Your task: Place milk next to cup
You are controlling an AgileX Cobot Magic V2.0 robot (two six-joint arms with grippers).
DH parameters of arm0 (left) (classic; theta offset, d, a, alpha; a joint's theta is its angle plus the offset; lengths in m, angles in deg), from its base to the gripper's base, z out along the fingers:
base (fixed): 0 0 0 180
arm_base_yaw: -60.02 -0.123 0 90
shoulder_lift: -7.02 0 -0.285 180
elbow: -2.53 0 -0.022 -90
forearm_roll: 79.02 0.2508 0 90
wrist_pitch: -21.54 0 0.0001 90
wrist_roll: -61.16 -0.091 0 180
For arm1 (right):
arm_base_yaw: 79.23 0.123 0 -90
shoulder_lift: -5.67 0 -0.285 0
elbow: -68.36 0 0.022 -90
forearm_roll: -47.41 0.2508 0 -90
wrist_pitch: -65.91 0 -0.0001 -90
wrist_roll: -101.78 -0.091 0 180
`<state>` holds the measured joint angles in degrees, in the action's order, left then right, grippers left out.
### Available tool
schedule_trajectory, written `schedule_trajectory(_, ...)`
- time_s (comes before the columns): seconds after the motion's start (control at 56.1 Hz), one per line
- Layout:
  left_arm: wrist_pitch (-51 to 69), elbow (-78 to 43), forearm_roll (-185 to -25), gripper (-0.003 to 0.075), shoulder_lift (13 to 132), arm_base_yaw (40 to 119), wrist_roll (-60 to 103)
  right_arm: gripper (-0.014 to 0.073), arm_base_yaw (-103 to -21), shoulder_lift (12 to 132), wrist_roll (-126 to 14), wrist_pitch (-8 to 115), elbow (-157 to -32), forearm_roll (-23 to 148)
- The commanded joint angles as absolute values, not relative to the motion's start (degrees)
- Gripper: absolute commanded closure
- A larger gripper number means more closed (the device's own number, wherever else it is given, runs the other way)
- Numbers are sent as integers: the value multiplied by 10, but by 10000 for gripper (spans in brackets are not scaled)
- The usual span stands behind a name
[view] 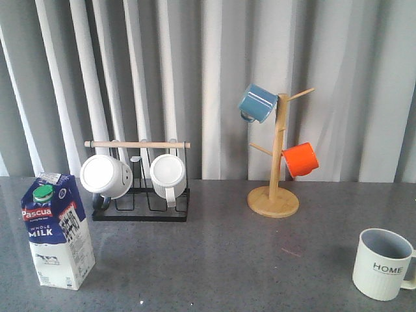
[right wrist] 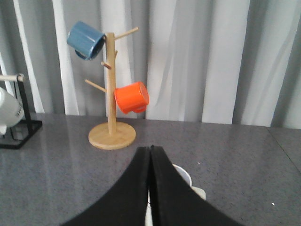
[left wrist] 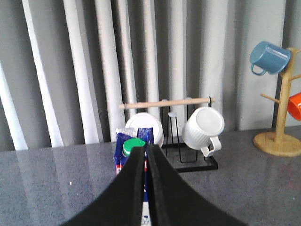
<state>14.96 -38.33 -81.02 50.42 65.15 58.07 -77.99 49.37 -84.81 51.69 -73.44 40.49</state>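
Both grippers, left (left wrist: pixel 145 153) and right (right wrist: pixel 150 153), have their black fingers pressed together, holding nothing. The tall blue-and-white milk carton (view: pixel 57 229) stands at the table's left, well apart from the cream ribbed "HOME" mug (view: pixel 383 263) at right. A black wire rack (view: pixel 140 198) and a wooden mug tree (view: pixel 275 159) stand behind.

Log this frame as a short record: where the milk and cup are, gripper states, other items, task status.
milk: upright, front left of table
cup: upright, front right, far from milk
left gripper: shut, empty, in front of milk
right gripper: shut, empty, raised in front of cup
rack: two white mugs
mug tree: blue and orange mugs
status: milk not yet moved
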Motion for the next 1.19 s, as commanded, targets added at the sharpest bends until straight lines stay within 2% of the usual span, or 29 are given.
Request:
schedule_trajectory(0.0,186,-365,-814,708,531,651,591,566,-782,510,-846,551,-756,371)
schedule_trajectory(0.143,210,-361,-814,615,570,651,594,442,-782,526,-846,537,-756,332)
schedule_trajectory(0.392,293,-361,-814,318,667,653,593,38,-783,562,-907,571,-756,320)
schedule_trajectory(0.499,303,-361,-814,241,689,653,606,-52,-783,577,-914,584,-756,317)
schedule_trajectory(0.749,302,-363,-814,225,696,653,607,-43,-782,592,-917,648,-756,293)
schedule_trajectory(0.963,302,-363,-814,225,696,653,607,4,-783,597,-917,651,-756,293)
schedule_trajectory(1.177,302,-363,-814,225,696,653,607,11,-784,606,-916,641,-756,292)
